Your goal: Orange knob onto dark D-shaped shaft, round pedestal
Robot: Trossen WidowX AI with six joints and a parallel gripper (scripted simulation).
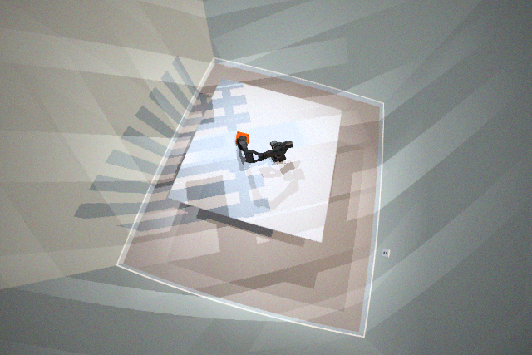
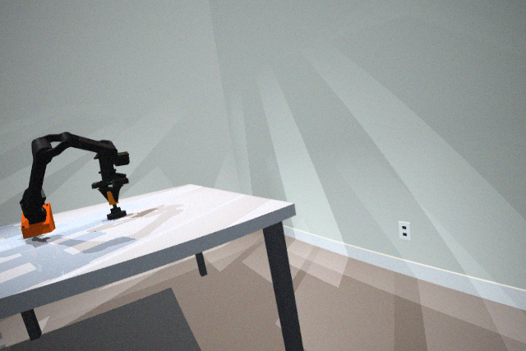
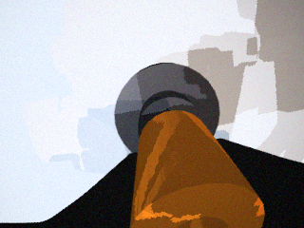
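While the white table (image 2: 204, 215) takes up the most room, we turn first to the black arm (image 2: 63, 143), which rises from its orange base (image 2: 38, 223) at the table's far end and bends over so that its wrist points down at the surface. Below the wrist we see the gripper (image 2: 111, 195), its fingers pinched onto the orange knob (image 3: 190, 197), which hangs between them in the wrist view as a tapering orange body with its narrow end pointing down at the round pedestal (image 3: 129, 110). The pedestal stands on the table directly under the knob, and in the exterior view a narrow dark neck that we take for the D-shaped shaft (image 2: 114, 208) shows between the knob's lower end and the pedestal's wider foot. We judge the pick-up and the carry done and the knob centred over the shaft, touching its top or only just started onto it; we cannot tell which. What is left, as we read it, is turning the knob until the flats meet, pressing it fully down onto the pedestal, and letting go.
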